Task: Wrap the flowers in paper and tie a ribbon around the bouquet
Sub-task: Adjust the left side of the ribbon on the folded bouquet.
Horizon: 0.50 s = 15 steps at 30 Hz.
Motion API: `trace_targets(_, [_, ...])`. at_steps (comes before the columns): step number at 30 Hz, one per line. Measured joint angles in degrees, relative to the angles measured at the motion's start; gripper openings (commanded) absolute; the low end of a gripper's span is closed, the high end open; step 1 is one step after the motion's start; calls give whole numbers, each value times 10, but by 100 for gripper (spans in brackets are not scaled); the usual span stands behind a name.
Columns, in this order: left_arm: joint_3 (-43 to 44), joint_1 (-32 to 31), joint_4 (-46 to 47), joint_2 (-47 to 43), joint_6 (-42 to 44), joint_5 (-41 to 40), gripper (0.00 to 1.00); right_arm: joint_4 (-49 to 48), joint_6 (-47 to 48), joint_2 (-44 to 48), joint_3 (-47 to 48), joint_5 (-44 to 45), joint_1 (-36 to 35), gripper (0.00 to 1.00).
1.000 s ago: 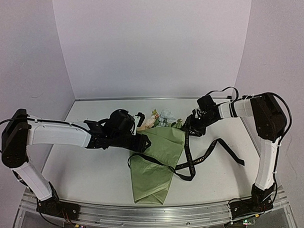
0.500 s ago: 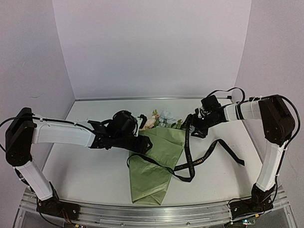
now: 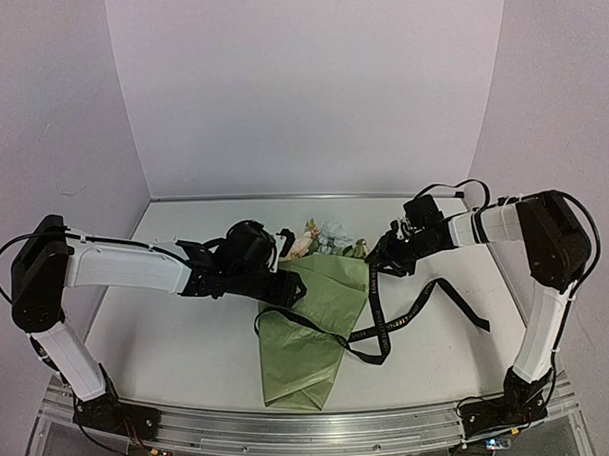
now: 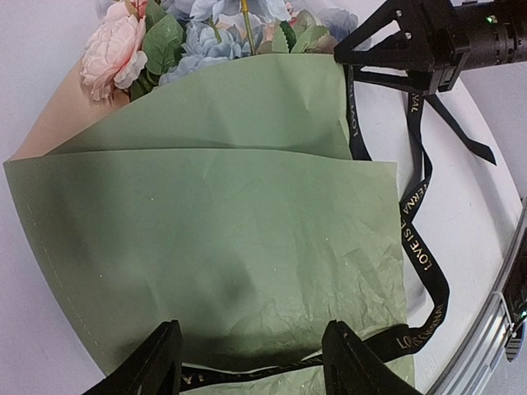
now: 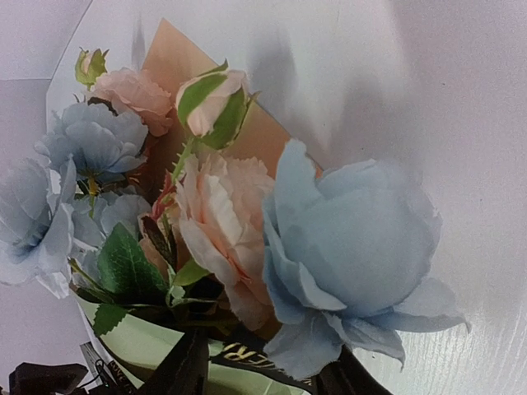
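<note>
Top external view: bouquet (image 3: 306, 338) lies midway across the table (image 3: 158, 333), narrow end toward the arm bases, flowers (image 3: 323, 237) at the far wide end, pink and blue blooms poking out. Olive paper (image 4: 214, 230) is folded over w/ one flap lapping the other, tan inner face showing at the left edge. L end effector (image 3: 286, 285) sits at the cone's left edge. Left wrist view has its fingers wide apart over the paper, nothing gripped btwn them, contact unclear. Black ribbon (image 3: 377, 310) drops from the R end effector (image 3: 382, 257) beside the blooms, runs along the cone's right edge, loops on the table and crosses the cone's lower part. One tail trails off to the right. R fingers stand at a narrowish gap w/ the ribbon across it; can't tell if it's actually pinched. Judging by this, wrapping is done, tie not yet: no knot seen. Risks: if R's hold is loose, the ribbon slips out as soon as it's pulled. Pull too hard and the light cone prob. skids or rolls, esp. w/ L not clamping. Top flap isn't fixed, so it could spring open w/ nothing weighing it down. Band could also slide off the tapering end, or snag a bloom near R.
</note>
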State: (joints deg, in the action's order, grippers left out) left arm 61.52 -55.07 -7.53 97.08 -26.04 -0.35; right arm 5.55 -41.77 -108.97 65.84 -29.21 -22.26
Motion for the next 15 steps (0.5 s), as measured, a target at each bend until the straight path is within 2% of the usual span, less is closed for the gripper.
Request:
trace_targets(2, [0,0,0,0,0,2,60,-1,-1,0,-3,0,0,29])
trace_targets(6, [0,0,0,0,0,2,60,-4,-4,0,-6,0,0,22])
trace_targets(15, [0,0,0,7,-1,2,60,-8,-8,9,-24,0,0,11])
